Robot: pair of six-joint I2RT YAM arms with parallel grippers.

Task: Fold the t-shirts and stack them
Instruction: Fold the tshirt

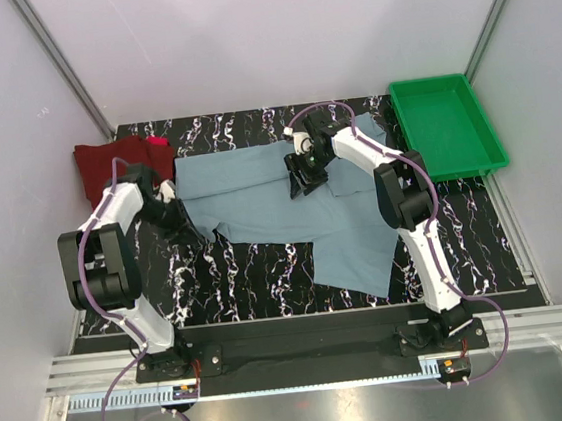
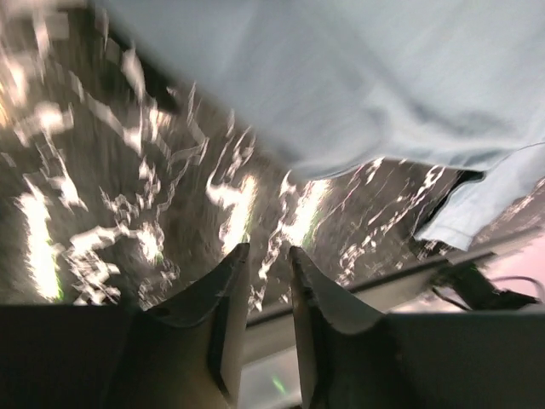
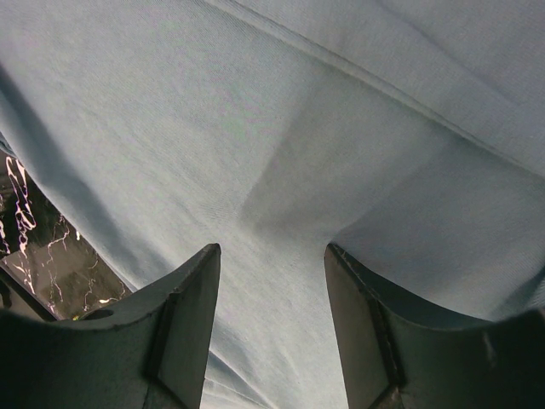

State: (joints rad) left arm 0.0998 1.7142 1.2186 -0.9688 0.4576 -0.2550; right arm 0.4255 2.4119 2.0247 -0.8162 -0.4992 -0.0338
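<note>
The grey-blue t-shirt (image 1: pixel 250 199) lies spread over the middle of the black marbled table (image 1: pixel 238 275) as plain, soft, matte cloth. It is not squared up: a broad band runs toward 9 o'clock, and a longer flap reaches toward 5 o'clock, ending in a slanted edge. The right wrist view shows a stitched seam crossing it and one shallow crease. At 10 o'clock sits the dark maroon t-shirt (image 1: pixel 110 166), bunched, with a scrap of bright red t-shirt (image 1: pixel 157 141) at its 2 o'clock corner. The left gripper (image 2: pixel 266 251) hangs just off the grey-blue shirt's 9 o'clock edge, jaws a narrow slot apart with nothing between them. The right gripper (image 1: pixel 306 176) is over the shirt's upper middle, jaws wide, no cloth pinched. A green tray (image 1: pixel 448 123) stands at 2 o'clock
</note>
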